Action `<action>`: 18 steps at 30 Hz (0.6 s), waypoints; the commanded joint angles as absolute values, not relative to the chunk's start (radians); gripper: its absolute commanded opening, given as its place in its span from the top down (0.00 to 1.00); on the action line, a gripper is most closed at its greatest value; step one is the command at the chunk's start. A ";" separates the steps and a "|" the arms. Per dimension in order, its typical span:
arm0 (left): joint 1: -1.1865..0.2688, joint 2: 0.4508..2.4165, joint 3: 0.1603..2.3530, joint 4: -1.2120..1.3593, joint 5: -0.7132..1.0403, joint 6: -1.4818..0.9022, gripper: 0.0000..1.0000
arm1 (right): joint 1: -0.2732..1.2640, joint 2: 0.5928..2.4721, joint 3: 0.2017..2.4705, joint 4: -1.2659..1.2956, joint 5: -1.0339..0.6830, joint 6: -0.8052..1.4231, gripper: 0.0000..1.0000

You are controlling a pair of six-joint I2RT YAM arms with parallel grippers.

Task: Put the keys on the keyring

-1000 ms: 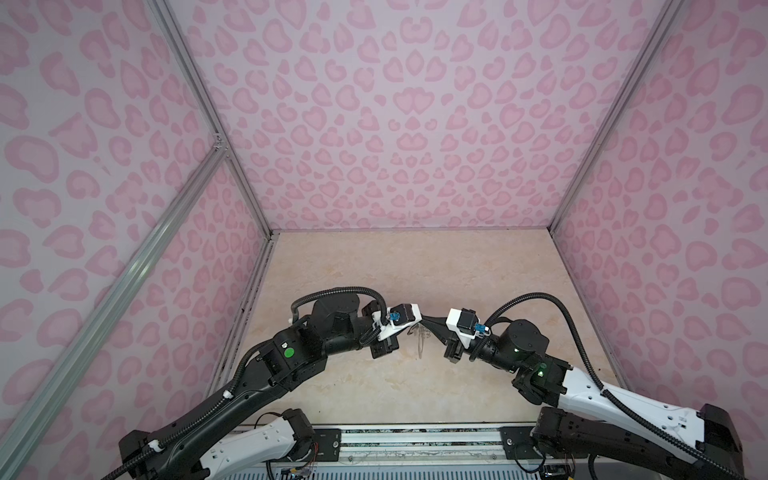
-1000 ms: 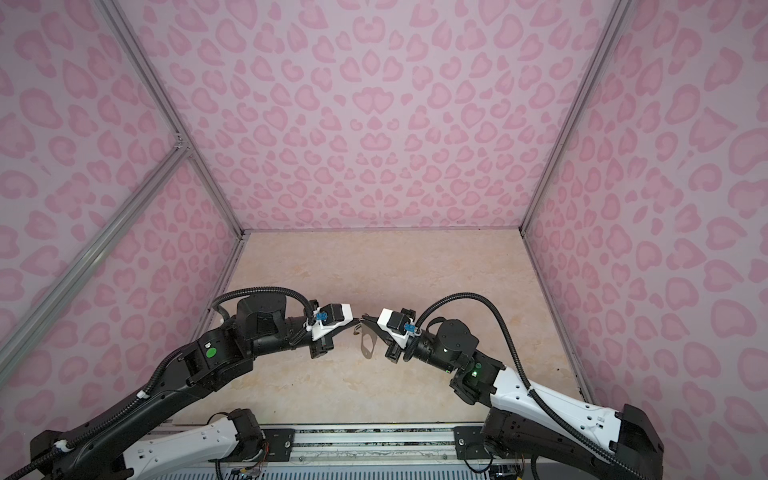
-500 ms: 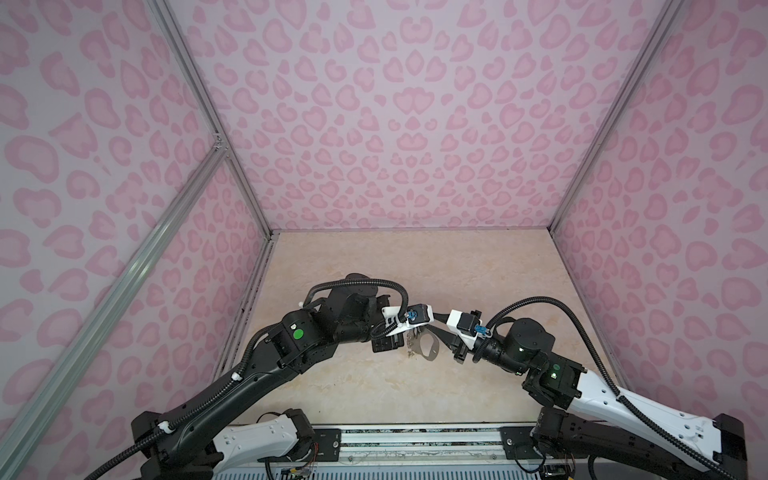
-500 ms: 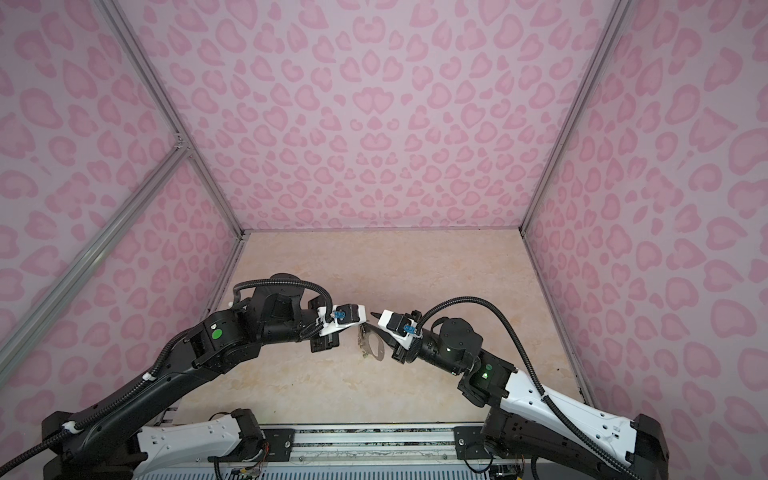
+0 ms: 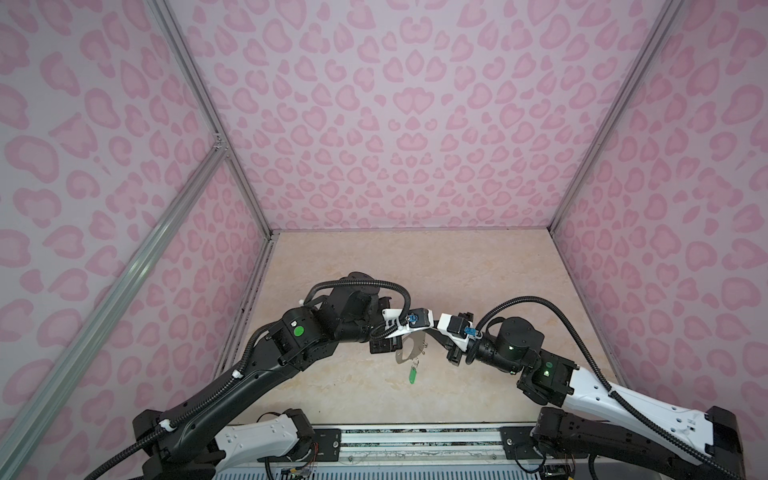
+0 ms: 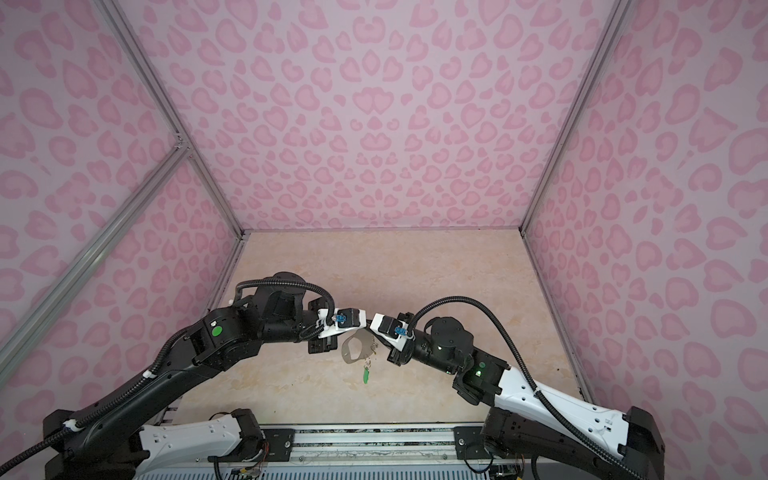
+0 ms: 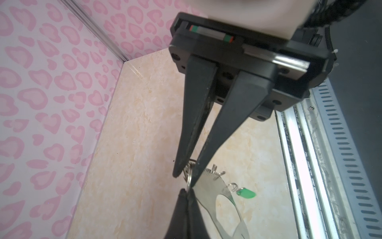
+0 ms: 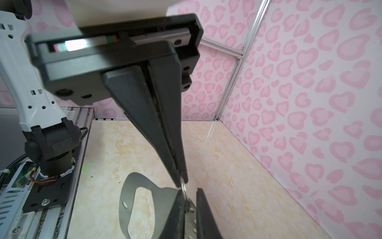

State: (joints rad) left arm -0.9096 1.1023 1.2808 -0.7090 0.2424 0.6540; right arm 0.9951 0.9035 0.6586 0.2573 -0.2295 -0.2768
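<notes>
Still slightly open, the right gripper (image 8: 182, 180) closes on a thin wire ring (image 8: 183, 189) at the straight edge of the keyring (image 8: 161, 196). The left gripper (image 7: 185, 179) clamps that grey plate in the air above the tabletop (image 5: 415, 270). The green-tagged key (image 5: 412, 376) dangles below it; the black-tagged key cannot be made out. The step looks like working this ring, which calls for tiny, steady motion. The fingertips crowd each other.
</notes>
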 commanded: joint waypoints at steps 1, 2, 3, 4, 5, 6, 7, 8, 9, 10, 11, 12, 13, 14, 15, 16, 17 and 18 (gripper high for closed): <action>-0.910 1.106 1.289 -0.693 0.279 0.660 0.97 | 0.997 0.910 0.663 0.290 -0.245 -0.273 0.97; -0.910 1.105 1.288 -0.690 0.277 0.657 0.97 | 0.998 0.909 0.663 0.289 -0.247 -0.273 1.00; -0.910 1.100 1.281 -0.676 0.266 0.648 0.96 | 0.998 0.908 0.663 0.286 -0.251 -0.276 1.00; -0.910 1.092 1.267 -0.655 0.246 0.633 0.89 | 0.998 0.905 0.661 0.283 -0.252 -0.276 1.00; -0.910 1.082 1.252 -0.631 0.227 0.620 0.80 | 0.998 0.902 0.659 0.285 -0.251 -0.274 1.00; -0.910 1.068 1.233 -0.605 0.207 0.609 0.72 | 0.997 0.898 0.655 0.290 -0.253 -0.272 1.00; -0.908 1.052 1.214 -0.579 0.191 0.599 0.67 | 0.997 0.892 0.650 0.296 -0.255 -0.270 1.00; -0.905 1.036 1.194 -0.554 0.177 0.585 0.62 | 0.997 0.888 0.642 0.309 -0.255 -0.267 1.00; -0.901 1.015 1.171 -0.525 0.166 0.566 0.57 | 0.997 0.884 0.637 0.320 -0.252 -0.264 1.00; -0.895 0.997 1.147 -0.498 0.156 0.549 0.53 | 0.997 0.882 0.634 0.322 -0.251 -0.264 1.00; -0.891 0.982 1.128 -0.477 0.146 0.532 0.51 | 0.997 0.883 0.634 0.319 -0.252 -0.263 1.00; -0.886 0.968 1.107 -0.459 0.138 0.513 0.49 | 0.997 0.885 0.637 0.319 -0.251 -0.261 1.00; -0.882 0.957 1.092 -0.448 0.138 0.497 0.49 | 0.997 0.887 0.637 0.319 -0.251 -0.260 1.00; -0.881 0.951 1.079 -0.440 0.138 0.480 0.49 | 0.998 0.888 0.637 0.321 -0.252 -0.260 1.00; -0.879 0.946 1.065 -0.434 0.144 0.462 0.49 | 0.998 0.888 0.637 0.327 -0.251 -0.258 1.00; -0.879 0.942 1.052 -0.428 0.155 0.444 0.50 | 0.997 0.888 0.634 0.335 -0.248 -0.255 1.00; -0.879 0.939 1.038 -0.420 0.162 0.426 0.52 | 0.997 0.887 0.632 0.342 -0.248 -0.254 1.00; -0.879 0.935 1.020 -0.407 0.169 0.407 0.55 | 0.998 0.885 0.628 0.352 -0.246 -0.252 1.00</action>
State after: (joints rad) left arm -0.8810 0.9451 1.0473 -0.4854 0.1543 0.4828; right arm 0.9966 0.8864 0.6403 0.2768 -0.2447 -0.2649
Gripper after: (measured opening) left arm 0.466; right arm 0.047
